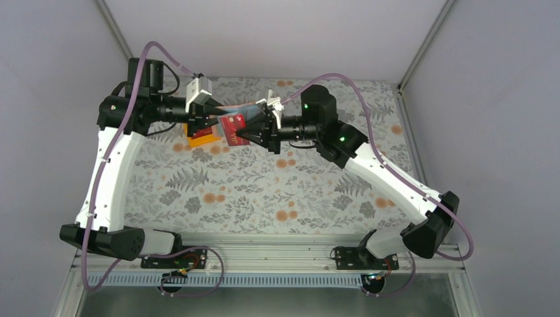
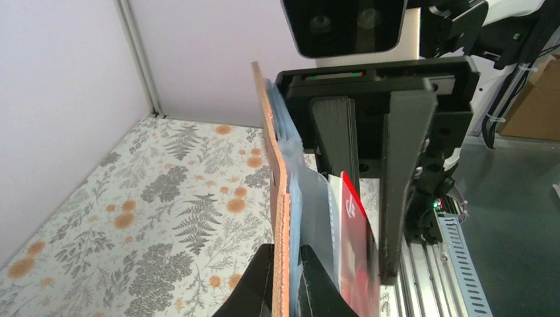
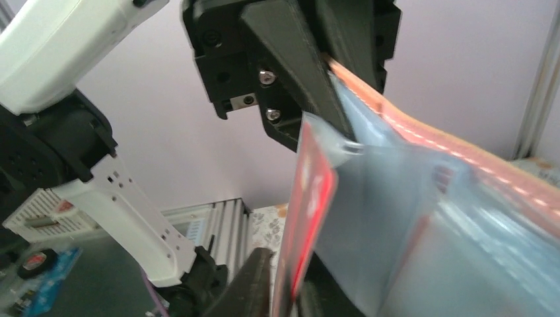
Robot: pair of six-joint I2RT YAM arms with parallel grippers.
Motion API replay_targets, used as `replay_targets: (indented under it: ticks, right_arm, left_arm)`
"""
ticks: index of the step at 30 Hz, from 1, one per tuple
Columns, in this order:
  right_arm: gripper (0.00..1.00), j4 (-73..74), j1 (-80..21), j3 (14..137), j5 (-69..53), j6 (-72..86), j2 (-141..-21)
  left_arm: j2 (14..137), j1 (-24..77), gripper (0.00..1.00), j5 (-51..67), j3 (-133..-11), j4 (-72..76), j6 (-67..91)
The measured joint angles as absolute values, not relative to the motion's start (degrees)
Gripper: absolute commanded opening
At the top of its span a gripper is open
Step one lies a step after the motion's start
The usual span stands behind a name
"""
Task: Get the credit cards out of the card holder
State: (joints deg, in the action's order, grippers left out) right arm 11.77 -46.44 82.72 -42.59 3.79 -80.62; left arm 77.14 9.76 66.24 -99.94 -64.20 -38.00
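Observation:
The card holder (image 1: 232,109) is a tan wallet with blue lining, held up in the air above the table's far left. My left gripper (image 1: 206,117) is shut on its edge; in the left wrist view the jaws (image 2: 285,285) pinch the tan cover (image 2: 280,191) and the lining. A red credit card (image 1: 232,125) sticks out of a clear pocket. My right gripper (image 1: 242,133) is shut on that card. In the right wrist view the card (image 3: 310,198) stands edge-on between my right gripper's (image 3: 287,294) jaws, beside the wallet (image 3: 422,135). No teal card shows.
An orange tray (image 1: 201,138) lies on the floral table cover (image 1: 264,191) under the left gripper. Grey walls enclose the left, back and right. The aluminium rail (image 1: 264,251) with the arm bases runs along the near edge.

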Motion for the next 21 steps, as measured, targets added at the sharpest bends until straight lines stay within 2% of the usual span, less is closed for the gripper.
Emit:
replay_targets:
  ticks: [4,5,7,11,17,21]
  right_arm:
    - [0.04,11.16,-46.41,82.76,-43.2,4.58,-81.6]
    - [0.04,11.0,-46.37,82.76,-43.11,4.73,-81.71]
    - [0.04,10.9,-46.28,82.72,-42.98,4.93,-81.6]
    - [0.04,10.94,-45.39,80.79,-42.96,5.34,-80.23]
    - [0.04,11.33,-43.53,78.56,-43.07,5.76,-77.41]
    - [0.04,11.77,-42.68,78.5,-42.96,5.5,-76.14]
  left_arm:
    - [76.69,9.82,0.03,66.32,-99.94,-64.66,-38.22]
    - [76.58,9.82,0.09,66.3,-99.94,-64.97,-38.37]
    - [76.49,9.82,0.29,66.32,-99.94,-65.08,-38.59]
    - [76.49,9.8,0.48,65.49,-99.94,-63.94,-37.91]
    - [76.49,9.76,0.52,62.39,-99.94,-60.45,-34.52]
    - [76.49,9.47,0.66,61.91,-99.94,-59.18,-33.3]
